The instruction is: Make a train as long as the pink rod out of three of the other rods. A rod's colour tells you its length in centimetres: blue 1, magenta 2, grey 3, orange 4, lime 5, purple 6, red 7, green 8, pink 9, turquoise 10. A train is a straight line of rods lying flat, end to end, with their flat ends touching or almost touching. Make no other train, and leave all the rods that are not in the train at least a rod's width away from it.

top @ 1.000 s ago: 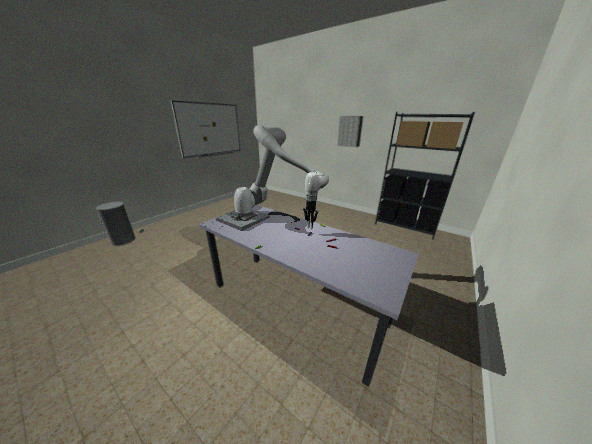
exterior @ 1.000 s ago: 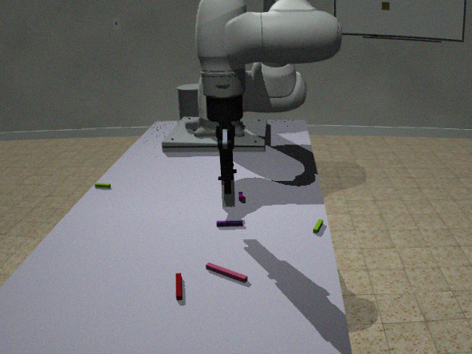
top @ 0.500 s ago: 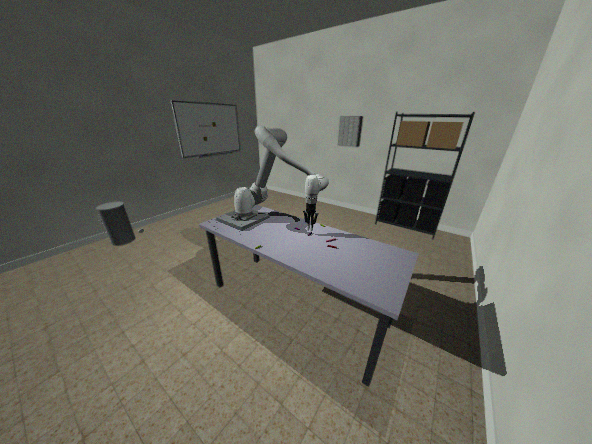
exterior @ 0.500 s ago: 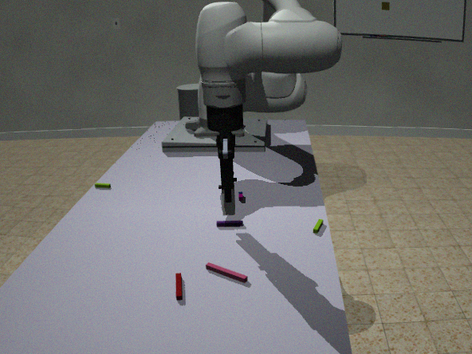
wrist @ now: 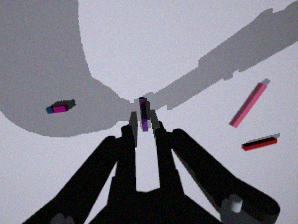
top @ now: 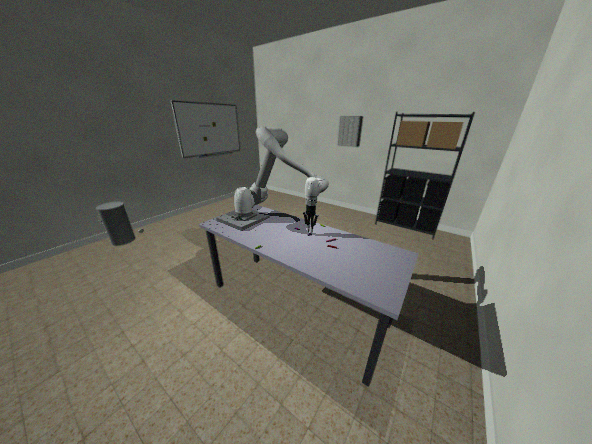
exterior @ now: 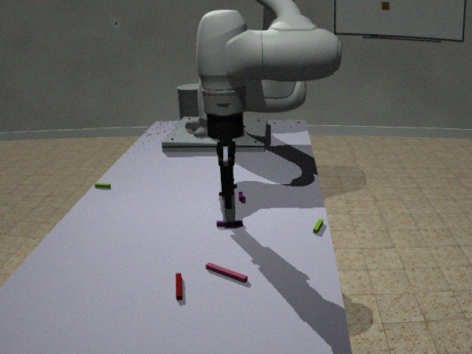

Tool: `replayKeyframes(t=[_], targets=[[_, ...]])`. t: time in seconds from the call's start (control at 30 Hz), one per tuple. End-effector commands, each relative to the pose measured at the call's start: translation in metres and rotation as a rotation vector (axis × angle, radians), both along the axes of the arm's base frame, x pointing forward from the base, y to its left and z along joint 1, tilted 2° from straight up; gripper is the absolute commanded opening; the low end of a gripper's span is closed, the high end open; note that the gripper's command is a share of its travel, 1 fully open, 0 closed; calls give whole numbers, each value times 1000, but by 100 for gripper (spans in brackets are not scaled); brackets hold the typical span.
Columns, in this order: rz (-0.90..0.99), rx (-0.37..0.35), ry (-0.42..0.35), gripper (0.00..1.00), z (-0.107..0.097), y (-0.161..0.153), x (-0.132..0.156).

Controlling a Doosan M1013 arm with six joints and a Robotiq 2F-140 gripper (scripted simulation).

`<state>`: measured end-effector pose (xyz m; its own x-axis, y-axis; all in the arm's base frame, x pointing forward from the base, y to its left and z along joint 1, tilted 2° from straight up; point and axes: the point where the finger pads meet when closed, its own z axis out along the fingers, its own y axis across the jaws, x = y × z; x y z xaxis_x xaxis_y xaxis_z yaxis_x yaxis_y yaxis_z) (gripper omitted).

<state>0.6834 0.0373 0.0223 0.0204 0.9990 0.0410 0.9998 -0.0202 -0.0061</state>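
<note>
A purple rod [exterior: 230, 224] lies flat on the table, also seen in the wrist view [wrist: 144, 114]. My gripper [exterior: 228, 215] points straight down right over it, and its narrowly parted fingertips straddle the rod's middle with small gaps on each side. The rod rests on the table. The pink rod [exterior: 226, 272] lies nearer the camera, to the right in the wrist view [wrist: 248, 105]. A red rod [exterior: 178, 285] [wrist: 259, 144] lies beside it. A short magenta rod [exterior: 241, 195] with a blue rod at its end [wrist: 50, 110] lies just behind the gripper.
One lime rod [exterior: 102, 185] lies near the table's left edge, another lime rod [exterior: 317, 226] near the right edge. The arm's base plate [exterior: 215, 139] stands at the far end of the table. In the wide view the arm [top: 309, 220] works over the table's far half.
</note>
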Motion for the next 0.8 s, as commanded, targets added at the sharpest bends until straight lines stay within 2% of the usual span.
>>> replayKeyframes(t=[0.0,0.77], targets=[[0,0,0,23,-1,0,0],[0,0,0,23,-3,0,0]])
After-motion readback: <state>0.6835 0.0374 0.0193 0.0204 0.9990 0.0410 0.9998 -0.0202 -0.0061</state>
